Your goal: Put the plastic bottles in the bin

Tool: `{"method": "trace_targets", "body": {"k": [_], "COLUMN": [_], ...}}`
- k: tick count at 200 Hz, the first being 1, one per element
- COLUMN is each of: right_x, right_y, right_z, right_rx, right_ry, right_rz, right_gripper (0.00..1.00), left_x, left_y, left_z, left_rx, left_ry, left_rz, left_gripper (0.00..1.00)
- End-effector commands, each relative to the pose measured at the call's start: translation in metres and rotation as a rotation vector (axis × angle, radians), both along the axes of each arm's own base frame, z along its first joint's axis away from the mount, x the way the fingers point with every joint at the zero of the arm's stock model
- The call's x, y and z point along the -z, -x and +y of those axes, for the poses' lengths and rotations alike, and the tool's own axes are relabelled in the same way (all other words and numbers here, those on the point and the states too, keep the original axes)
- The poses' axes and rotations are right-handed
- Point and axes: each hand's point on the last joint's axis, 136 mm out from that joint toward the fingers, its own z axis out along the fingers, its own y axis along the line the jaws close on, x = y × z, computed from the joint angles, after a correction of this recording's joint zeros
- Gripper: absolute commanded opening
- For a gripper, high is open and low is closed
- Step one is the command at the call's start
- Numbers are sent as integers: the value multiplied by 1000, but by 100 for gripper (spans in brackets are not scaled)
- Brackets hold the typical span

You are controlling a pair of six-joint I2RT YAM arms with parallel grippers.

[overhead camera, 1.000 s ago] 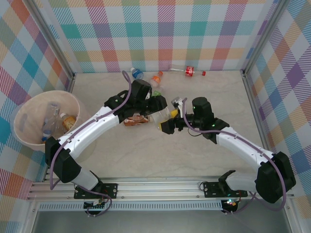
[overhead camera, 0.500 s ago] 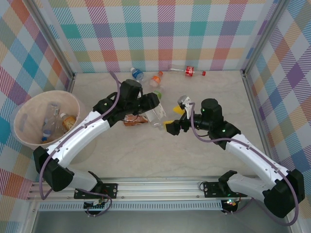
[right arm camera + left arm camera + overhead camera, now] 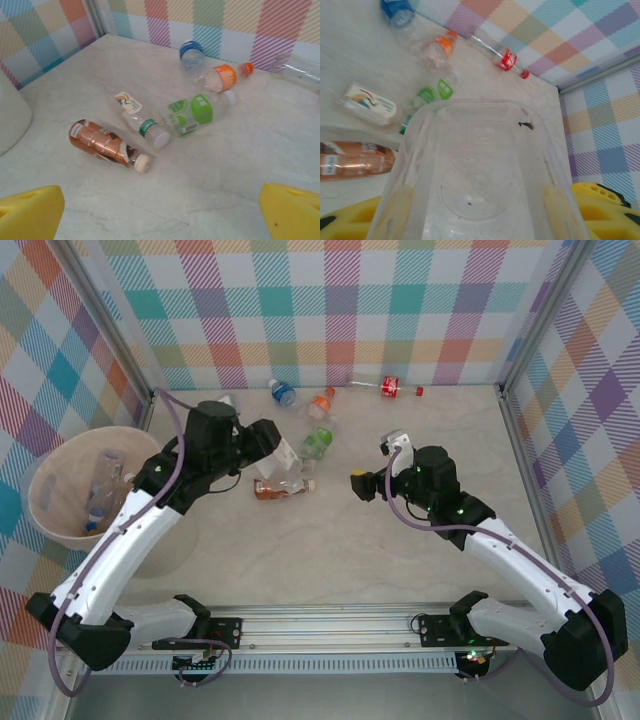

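left gripper [image 3: 272, 445]: clenched on a clear bottle [image 3: 480, 165], held off the table [image 3: 330, 540] to the right of the bin. in its wrist view the bottle sits end-on, squarish base toward the camera, and a yellow finger [image 3: 605, 210] presses each side. cap and label are hidden, and the frame edge cuts off the lower part.

right gripper [image 3: 374, 462]: released, jaws spread wide, nothing between them. its yellow pads [image 3: 30, 210] show only as corner wedges at the bottom of its wrist view. it hangs right of the bottle cluster, apart from all of them.

loose on the table:
- copper-label bottle [image 3: 102, 142], on its side, pale cap, nearest the arms
- white-label bottle [image 3: 140, 120], just beside it
- green-label bottle [image 3: 197, 112], almost touching the white-label one
- orange-label bottle [image 3: 222, 76] and blue-label bottle [image 3: 191, 52], farther back, near the wall
- red-label bottle [image 3: 390, 387], against the back wall, with a red cap [image 3: 418, 391] on its neck

bin [image 3: 45, 475]: far left, upright. bottles inside [image 3: 100, 490] are mostly clear and overlapping; the count is hard to make out. the left arm crosses over its right rim.
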Motion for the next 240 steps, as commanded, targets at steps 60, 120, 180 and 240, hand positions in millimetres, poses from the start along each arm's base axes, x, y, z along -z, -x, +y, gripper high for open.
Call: {"method": "trace_targets", "body": {"k": [60,120,180,240], "right_x": [12,13,13,18], "right_y": [-14,-27,-31,-24], "right_z": [-5,8,13,8], "right_rx": [66,48,36,37], "right_ry": [25,26,26,41], "right_rz": [33,64,76,96], "right_gripper": [100,100,100,100], "left_x": [-102,-144,-139,-65], "left_y": [39,61,78,100], "left_z": [120,195,247,321], "left_rx": [-267,-538,-692,-896], "left_ry": [-285,-515,-572,-479], "left_rz": [-212,-289,-189,210], "left_gripper": [53,51,50,49]}}
